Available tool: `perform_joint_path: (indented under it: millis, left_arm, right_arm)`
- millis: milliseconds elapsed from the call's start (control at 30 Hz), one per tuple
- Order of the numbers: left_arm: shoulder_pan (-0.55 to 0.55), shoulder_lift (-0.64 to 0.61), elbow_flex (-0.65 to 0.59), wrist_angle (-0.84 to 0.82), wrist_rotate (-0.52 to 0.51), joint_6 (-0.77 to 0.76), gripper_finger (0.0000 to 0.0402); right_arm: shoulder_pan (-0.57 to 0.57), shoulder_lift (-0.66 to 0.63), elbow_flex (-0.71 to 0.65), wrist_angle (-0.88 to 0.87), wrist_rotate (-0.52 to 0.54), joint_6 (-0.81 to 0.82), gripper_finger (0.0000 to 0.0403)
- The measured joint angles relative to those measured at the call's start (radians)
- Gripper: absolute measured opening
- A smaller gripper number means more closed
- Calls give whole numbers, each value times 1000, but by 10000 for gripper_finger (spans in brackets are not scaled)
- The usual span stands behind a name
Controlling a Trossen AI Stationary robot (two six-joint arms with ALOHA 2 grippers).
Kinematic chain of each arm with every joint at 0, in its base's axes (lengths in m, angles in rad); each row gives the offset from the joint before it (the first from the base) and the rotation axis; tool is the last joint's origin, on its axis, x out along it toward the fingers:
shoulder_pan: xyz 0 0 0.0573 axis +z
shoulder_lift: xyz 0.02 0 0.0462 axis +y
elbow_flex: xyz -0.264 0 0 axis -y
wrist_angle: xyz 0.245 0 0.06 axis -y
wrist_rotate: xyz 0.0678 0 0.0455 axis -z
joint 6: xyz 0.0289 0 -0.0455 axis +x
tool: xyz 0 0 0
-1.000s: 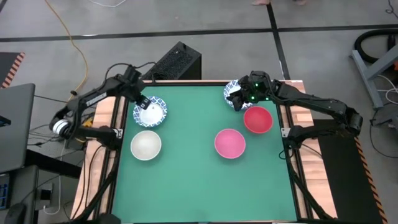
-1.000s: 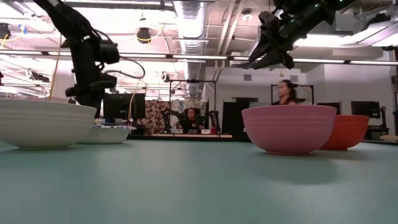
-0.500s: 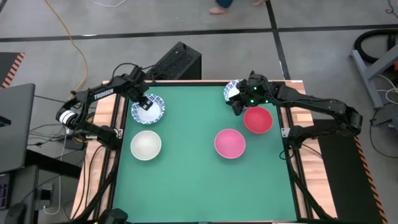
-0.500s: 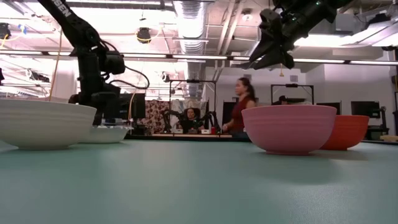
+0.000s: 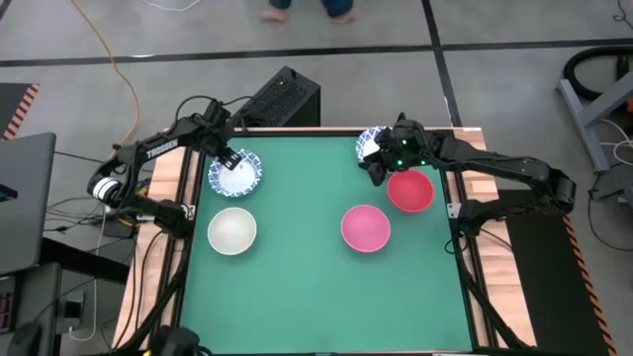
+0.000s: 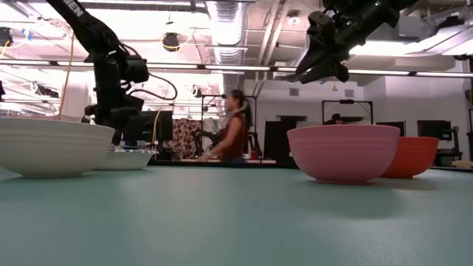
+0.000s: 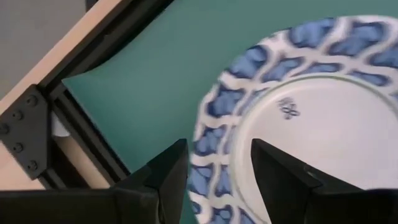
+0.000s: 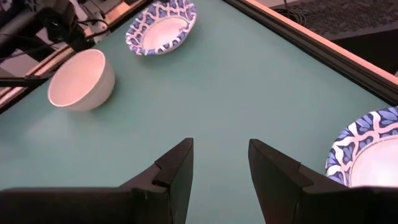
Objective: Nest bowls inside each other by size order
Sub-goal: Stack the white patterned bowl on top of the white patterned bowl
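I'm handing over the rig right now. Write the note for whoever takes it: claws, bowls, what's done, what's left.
Left claw: open, straddling the rim of the blue-rimmed bowl at the table's far left.
Right claw: open, empty, raised above the table beside the second blue-rimmed bowl at far right.
Other bowls: off-white bowl at left, pink bowl centre-right, red bowl at right, all standing apart.
Done: no nesting can be made out from these views.
Left: grasp the blue-rimmed bowl, then nest all by size.
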Motion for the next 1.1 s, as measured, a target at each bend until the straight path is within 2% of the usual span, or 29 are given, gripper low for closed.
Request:
perform_joint_path:
  millis: [367, 733, 933, 1100]
  left_arm:
    - [21, 45, 2, 30, 73, -16, 167]
    - [18, 45, 2, 20, 62, -31, 167]
    - [18, 45, 1, 18, 56, -85, 149]
    - [18, 45, -24, -10, 142, -122, 137]
  right_arm:
    - [33, 65, 0, -10, 18, 0, 175]
    - [82, 82, 0, -4, 18, 1, 175]
    - [112, 82, 0, -4, 18, 3, 175]
    - [130, 82, 0, -2, 18, 3, 175]
